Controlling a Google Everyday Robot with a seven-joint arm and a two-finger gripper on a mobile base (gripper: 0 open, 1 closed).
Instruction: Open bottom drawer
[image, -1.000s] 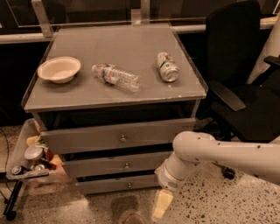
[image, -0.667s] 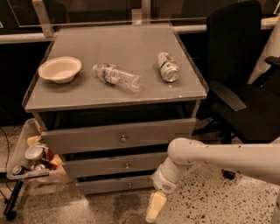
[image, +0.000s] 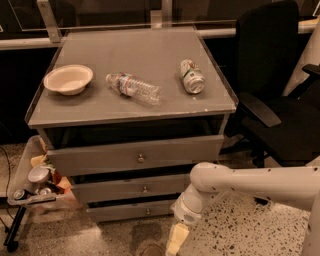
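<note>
- Here's the grey drawer cabinet (image: 130, 107), filling the middle of the scene, with three drawer fronts stacked down its near face.
- Over on the right, a black office chair (image: 280, 115) sits just beside the cabinet.
- The white robot arm (image: 250, 182) reaches in from the right, low, across the speckled floor (image: 240, 230).
- The top drawer (image: 100, 157) is the tallest front, with a dark gap above it.
- The middle drawer (image: 110, 190) is shorter and sits right under it.
- And the bottom drawer (image: 120, 212) is the slimmest front, lowest on the cabinet and nearest the floor. It looks shut, or perhaps barely ajar, though the shadow there makes that hard to call.
- At the cabinet's left, a low tray (image: 22, 172) holds assorted clutter.
- On the cabinet top, a clear plastic bottle (image: 133, 88) lies on its side near the middle.
- A pale bowl (image: 68, 79) stands upright to the bottle's left, well apart.
- A drinks can (image: 191, 76) lies on its side to the right.
- The gripper (image: 175, 241) hangs pointing down at the floor, just below the bottom drawer's right end. Whether it is wide or narrow, I cannot tell.
- The bottom drawer's tiny round knob (image: 147, 211) sits at its centre, left of the gripper and apart from it.
</note>
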